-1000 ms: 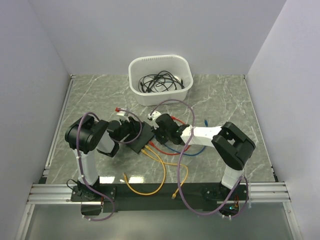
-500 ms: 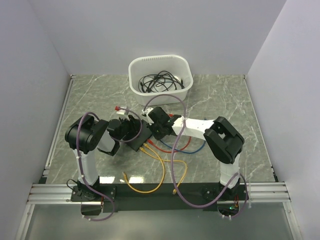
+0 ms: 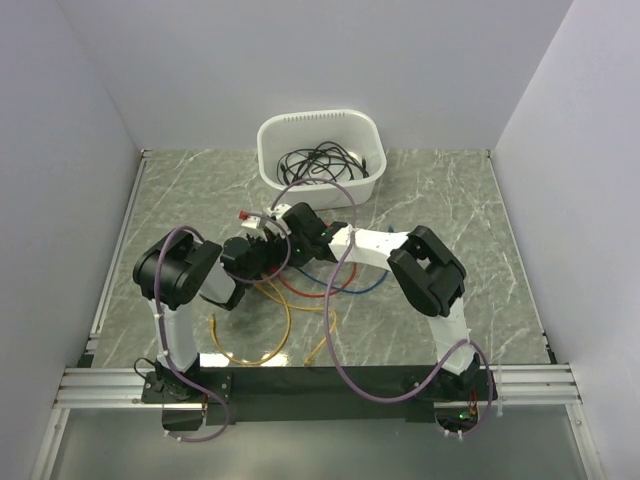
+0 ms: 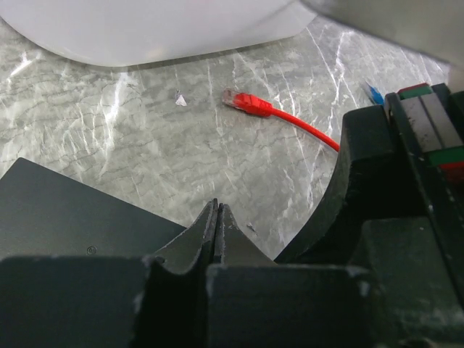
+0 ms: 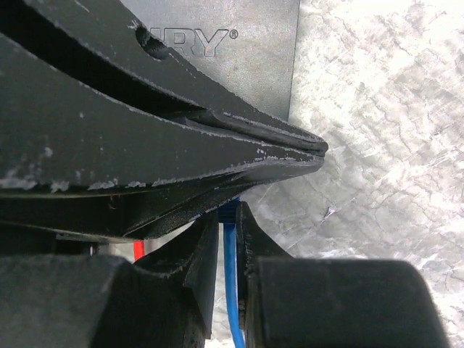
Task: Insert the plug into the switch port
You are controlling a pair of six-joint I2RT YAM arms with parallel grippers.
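Now, beside the flat matte black box (image 4: pixel 65 217), the left gripper (image 4: pixel 217 209) is closed empty; the right gripper (image 5: pixel 226 221) pinches a thin blue cable (image 5: pixel 230 290).

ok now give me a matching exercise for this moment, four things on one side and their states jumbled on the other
Things:
1. left fingers
2. right fingers
3. red plug
4. white tub

States:
a. holds black cables
b. shut on nothing
c. lying loose on the table
d. closed on the blue cable

Pairs: 1-b, 2-d, 3-c, 4-a
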